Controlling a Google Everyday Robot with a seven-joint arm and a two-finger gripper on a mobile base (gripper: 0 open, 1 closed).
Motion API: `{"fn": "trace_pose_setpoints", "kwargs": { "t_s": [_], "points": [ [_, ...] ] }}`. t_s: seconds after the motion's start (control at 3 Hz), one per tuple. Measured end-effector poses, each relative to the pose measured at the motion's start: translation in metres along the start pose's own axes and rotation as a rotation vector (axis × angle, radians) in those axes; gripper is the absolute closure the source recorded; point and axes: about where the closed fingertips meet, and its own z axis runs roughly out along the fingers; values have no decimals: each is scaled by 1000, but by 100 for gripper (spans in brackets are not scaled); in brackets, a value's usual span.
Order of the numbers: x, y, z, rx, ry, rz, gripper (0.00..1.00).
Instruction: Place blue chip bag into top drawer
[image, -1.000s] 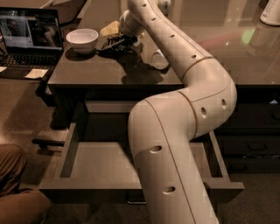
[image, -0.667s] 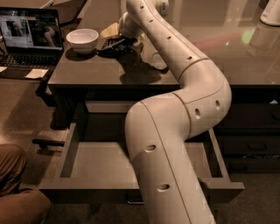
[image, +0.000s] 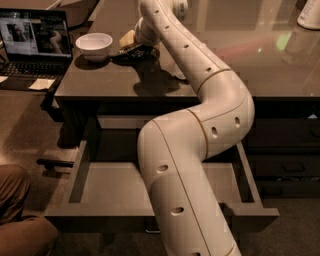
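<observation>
The blue chip bag (image: 126, 52), dark and crumpled, lies on the dark counter just right of the white bowl (image: 94, 45). My gripper (image: 134, 42) is at the end of the white arm, right at the bag and over its right part. The arm hides much of the bag. The top drawer (image: 107, 186) is pulled open below the counter, wide and grey with a flat bare bottom. My arm rises in front of its middle and hides part of the front handle.
An open laptop (image: 31, 35) stands at the left on a lower surface. A pale object (image: 176, 71) lies on the counter, partly behind my arm. A white container (image: 310, 15) stands at the far right. A person's knee (image: 17, 220) shows at bottom left. Dark drawers (image: 285, 145) are at the right.
My arm's lower links have shifted a little to the left. The gripper stays at the bag on the counter, and the bag has not moved.
</observation>
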Motion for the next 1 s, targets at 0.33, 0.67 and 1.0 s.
{"fn": "trace_pose_setpoints", "kwargs": {
  "t_s": [0.33, 0.67, 1.0],
  "points": [
    [-3, 1, -3, 1, 0, -1, 65],
    [-4, 0, -3, 6, 5, -3, 87],
    [-5, 0, -5, 6, 5, -3, 100]
  ]
}}
